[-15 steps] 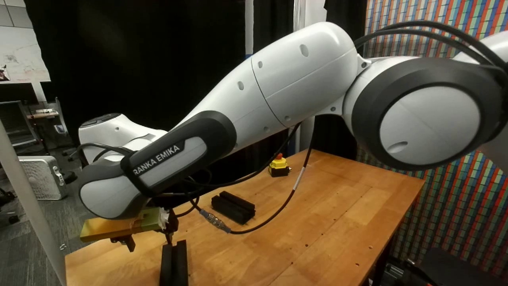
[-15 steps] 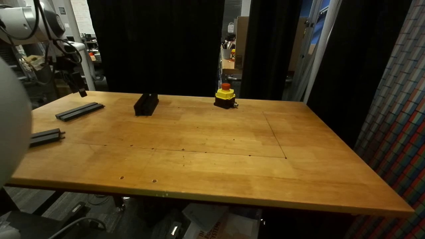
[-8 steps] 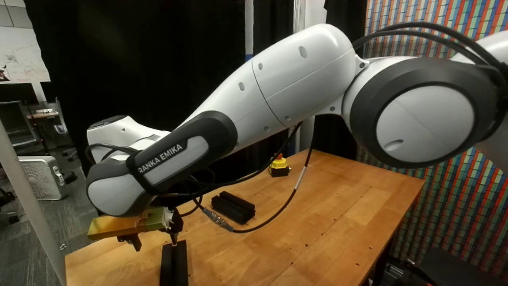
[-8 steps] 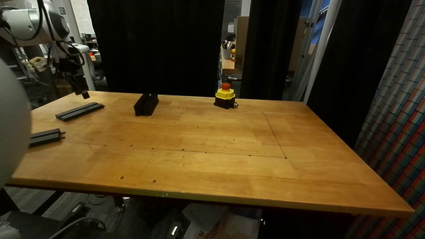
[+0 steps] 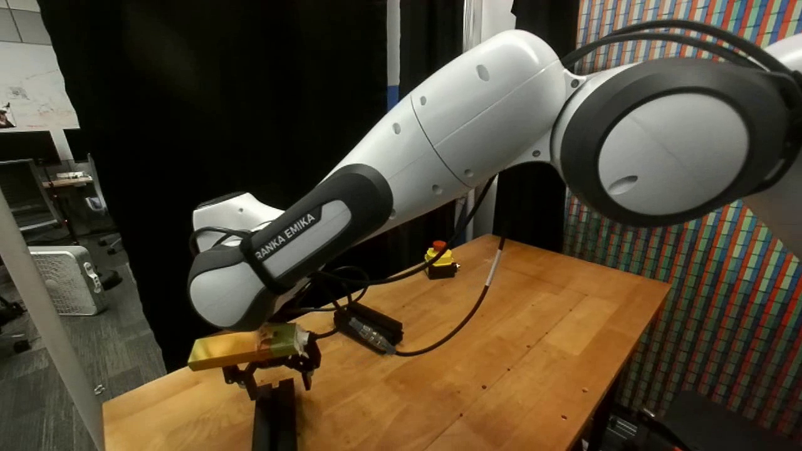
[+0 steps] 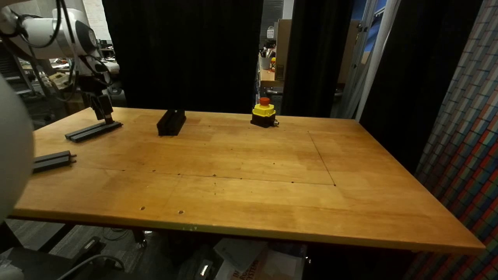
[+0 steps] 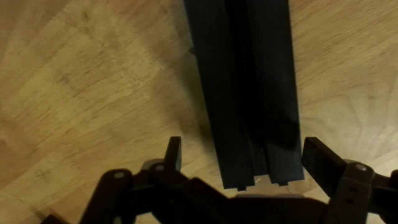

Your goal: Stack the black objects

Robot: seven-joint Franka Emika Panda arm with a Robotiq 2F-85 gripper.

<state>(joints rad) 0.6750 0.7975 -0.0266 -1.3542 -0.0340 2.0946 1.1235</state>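
Looks like pickup time: gripper [image 7: 242,152] spread wide at the far end of a bar [image 5: 276,416], so I'd center, lower, pinch.

Blk bar [image 7: 248,93] cut off @ wrist-vw top.

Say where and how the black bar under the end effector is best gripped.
Across the width of the bar, from above: it lies flat, with long straight sides. Nearer mid-length would probably balance better than the tabbed end, which the open end effector straddles in the wrist view.
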